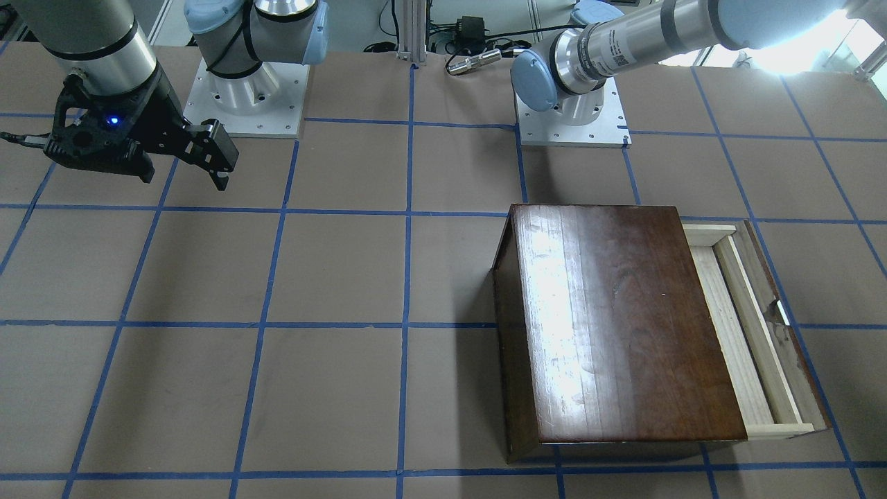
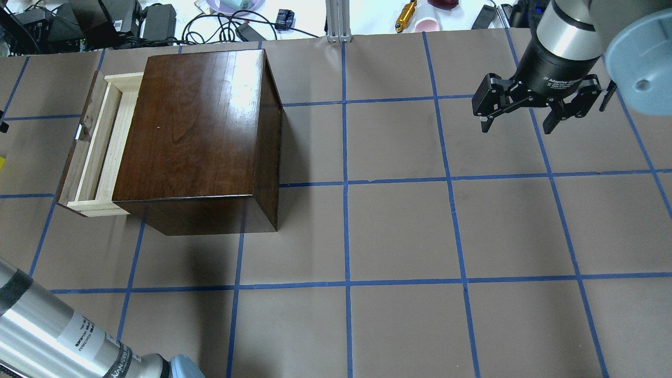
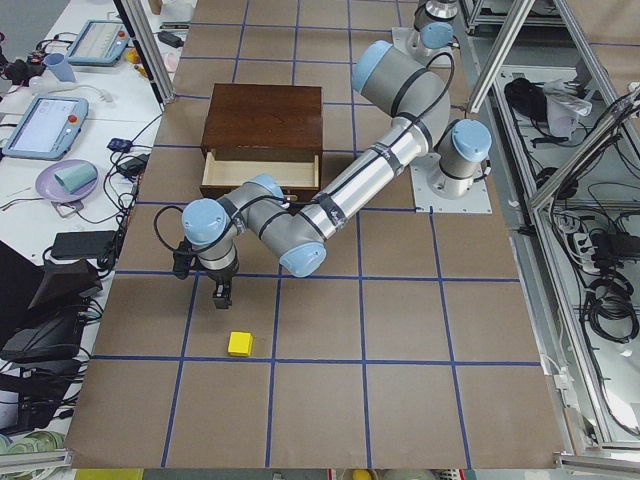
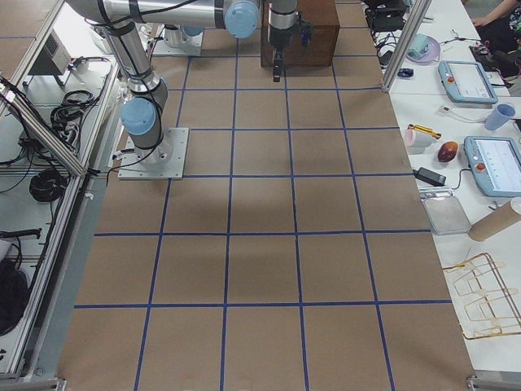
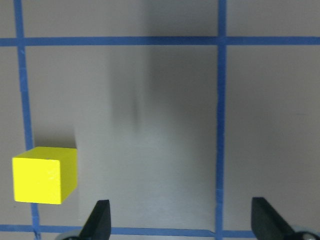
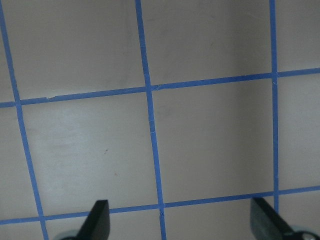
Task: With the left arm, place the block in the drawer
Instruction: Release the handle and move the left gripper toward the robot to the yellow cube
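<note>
The yellow block (image 5: 45, 175) lies on the brown table, left of and outside my left gripper's (image 5: 182, 227) open fingers (image 5: 100, 217). In the exterior left view the block (image 3: 240, 344) sits just beyond the left gripper (image 3: 222, 293), which hovers over the table, away from the cabinet. The drawer (image 2: 100, 142) stands partly pulled out of the dark-brown cabinet (image 2: 199, 131) and shows bare pale wood; it also shows in the front view (image 1: 741, 333). My right gripper (image 2: 517, 126) is open and empty over bare table, far from the cabinet.
The cabinet (image 1: 617, 319) stands on the robot's left half of the table. The left arm's links (image 3: 330, 205) stretch over the table in front of the drawer (image 3: 262, 172). Cables and clutter (image 2: 157, 21) lie beyond the far table edge. Blue tape lines grid the table.
</note>
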Tool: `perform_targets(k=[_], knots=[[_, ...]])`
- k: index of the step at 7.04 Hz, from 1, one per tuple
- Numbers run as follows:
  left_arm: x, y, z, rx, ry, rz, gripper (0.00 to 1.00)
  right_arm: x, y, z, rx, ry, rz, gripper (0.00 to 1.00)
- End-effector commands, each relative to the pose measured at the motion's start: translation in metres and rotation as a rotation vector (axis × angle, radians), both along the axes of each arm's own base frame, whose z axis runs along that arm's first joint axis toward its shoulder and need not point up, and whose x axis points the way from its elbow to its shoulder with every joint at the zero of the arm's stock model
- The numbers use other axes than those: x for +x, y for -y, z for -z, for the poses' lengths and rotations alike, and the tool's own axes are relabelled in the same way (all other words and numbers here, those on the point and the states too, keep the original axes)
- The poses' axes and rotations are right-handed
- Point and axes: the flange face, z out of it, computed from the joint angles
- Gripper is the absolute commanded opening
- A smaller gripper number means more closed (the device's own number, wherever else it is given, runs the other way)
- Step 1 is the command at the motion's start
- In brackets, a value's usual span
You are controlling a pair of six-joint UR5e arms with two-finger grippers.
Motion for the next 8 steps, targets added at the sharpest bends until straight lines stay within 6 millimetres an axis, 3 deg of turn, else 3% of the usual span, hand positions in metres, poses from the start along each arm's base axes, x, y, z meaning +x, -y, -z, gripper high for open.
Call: perform_targets(k=[1, 4, 8], knots=[[0.035, -0.010, 0.011, 0.001, 0.006, 0.046, 1.00, 0.000, 0.000, 0.000, 0.000, 0.001, 0.000, 1.00], [0.070, -0.012, 0.020, -0.022, 0.043, 0.130, 1.00, 0.000, 0.000, 0.000, 0.000, 0.001, 0.000, 1.00], [0.096, -0.022, 0.055, -0.012, 0.021, 0.155, 1.00, 0.000, 0.000, 0.001, 0.001, 0.001, 0.000, 1.00]])
